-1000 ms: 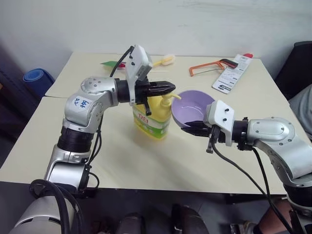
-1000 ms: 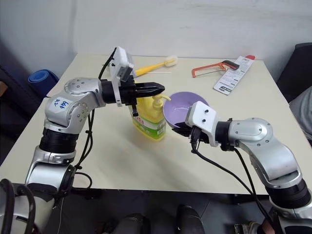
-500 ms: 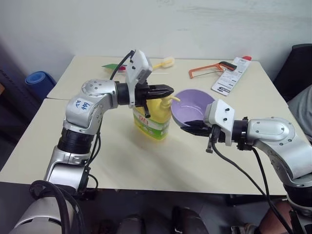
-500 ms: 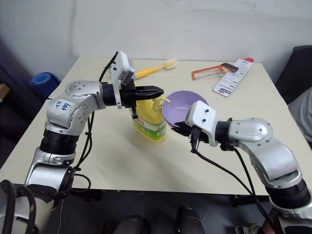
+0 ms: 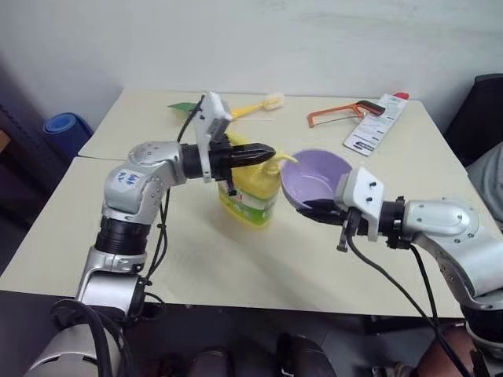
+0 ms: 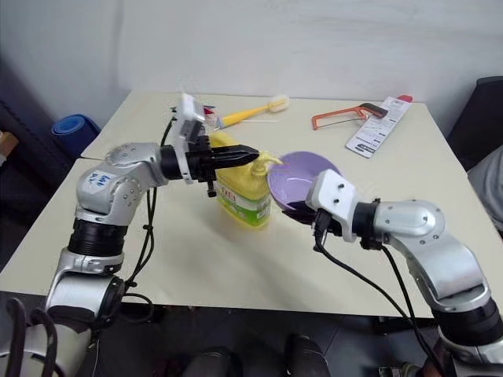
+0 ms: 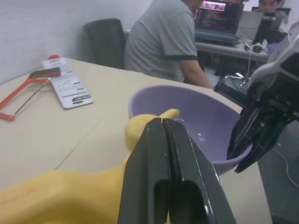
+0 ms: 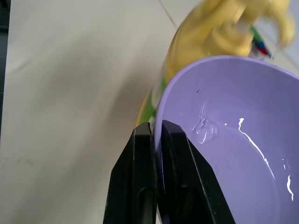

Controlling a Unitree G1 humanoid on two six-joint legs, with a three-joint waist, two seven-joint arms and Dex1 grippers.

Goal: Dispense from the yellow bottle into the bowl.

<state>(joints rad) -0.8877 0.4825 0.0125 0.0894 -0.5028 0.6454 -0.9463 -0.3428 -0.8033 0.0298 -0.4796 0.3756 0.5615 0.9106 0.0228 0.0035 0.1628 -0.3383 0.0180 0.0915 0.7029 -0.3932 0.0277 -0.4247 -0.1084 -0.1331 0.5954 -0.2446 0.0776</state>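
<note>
Left claw (image 5: 267, 151) closed, empty, over yellow bottle (image 5: 250, 188) pump — right claw (image 8: 156, 135) pinching bowl (image 5: 314, 174) rim.

brush (image 6: 250, 109) | hacksaw (image 6: 340, 117) | card (image 6: 378, 125) | person (image 7: 164, 39) | chair (image 7: 105, 41)

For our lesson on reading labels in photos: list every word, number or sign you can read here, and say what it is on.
Yellow bottle, green-white label: a red mark with characters, too blurred to read.
Packaging card beside the orange hacksaw: printed lines, too small to read.
Sticker on the left arm: blue handwritten marks, not legible.
Nothing can be quoted with confidence.
</note>
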